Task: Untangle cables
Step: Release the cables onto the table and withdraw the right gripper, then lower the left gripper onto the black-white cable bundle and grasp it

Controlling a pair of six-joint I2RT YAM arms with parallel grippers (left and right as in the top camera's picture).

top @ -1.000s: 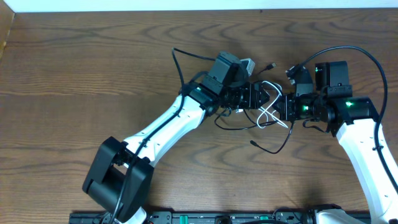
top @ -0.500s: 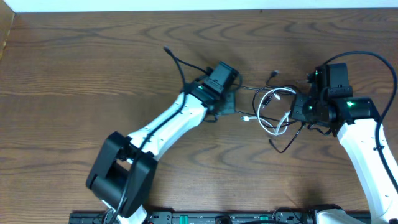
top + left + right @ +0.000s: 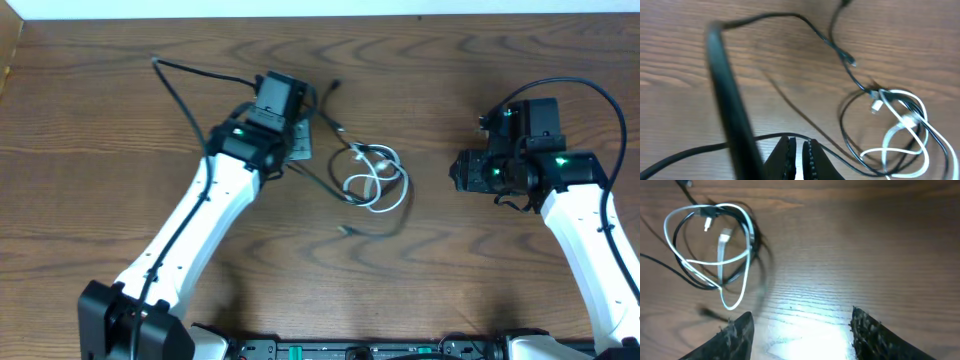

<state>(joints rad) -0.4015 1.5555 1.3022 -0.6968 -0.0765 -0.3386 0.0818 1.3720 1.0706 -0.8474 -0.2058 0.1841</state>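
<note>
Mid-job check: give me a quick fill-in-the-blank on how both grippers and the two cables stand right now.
1. The right gripper has its jaws ___, with nothing between them.
2. The left gripper is ___ on the black cable.
3. The white cable, looped with the black cable on the table, is touched by ___ gripper.

Missing words: open; shut; neither

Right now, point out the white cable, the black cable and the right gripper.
white cable [image 3: 666,230], right wrist view, left arc of its loop.
black cable [image 3: 817,31], left wrist view, straight run toward its plug.
right gripper [image 3: 801,314], right wrist view, midway between its open fingertips.
</note>
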